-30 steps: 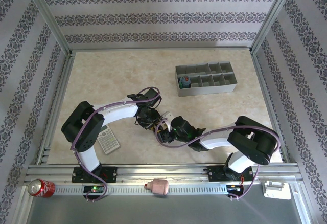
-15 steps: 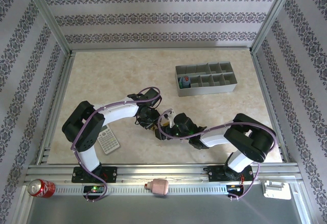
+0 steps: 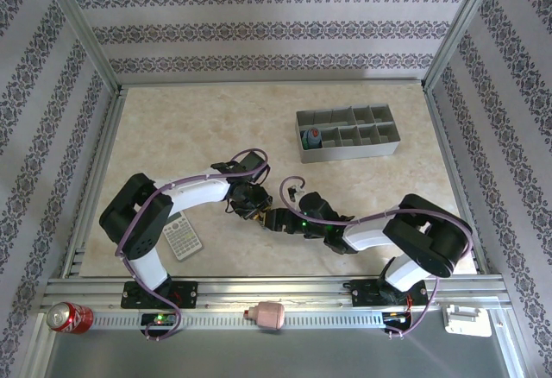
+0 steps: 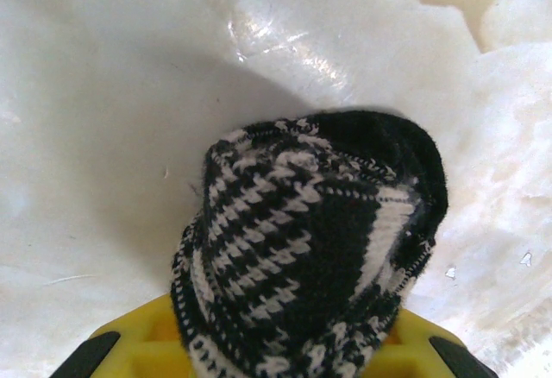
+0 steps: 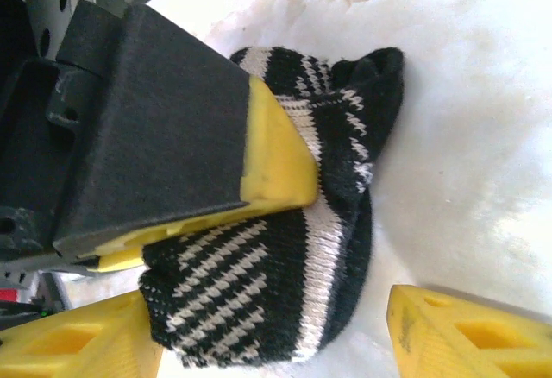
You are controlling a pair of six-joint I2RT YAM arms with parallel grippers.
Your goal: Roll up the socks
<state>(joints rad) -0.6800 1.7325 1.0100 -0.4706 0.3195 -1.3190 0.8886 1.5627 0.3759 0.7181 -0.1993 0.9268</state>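
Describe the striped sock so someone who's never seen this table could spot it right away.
On the marble-look table, look at the middle, near the front edge. The sock is the bunched bundle pinched in the left gripper, the right gripper open around it. Its black-and-white knit sets it apart from the grey calculator nearby.

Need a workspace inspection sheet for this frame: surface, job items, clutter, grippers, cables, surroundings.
Surface: table, pale, marbled.
Job's things: striped sock bunched between the arms; blue-grey bundle in tray, left end.
Clutter: calculator at near left; can and pink item on front rail.
Grippers: left gripper shut on striped sock; right gripper open, jaws straddling it.
Cables: purple loops over both arms.
Surroundings: patterned walls, aluminium frame.
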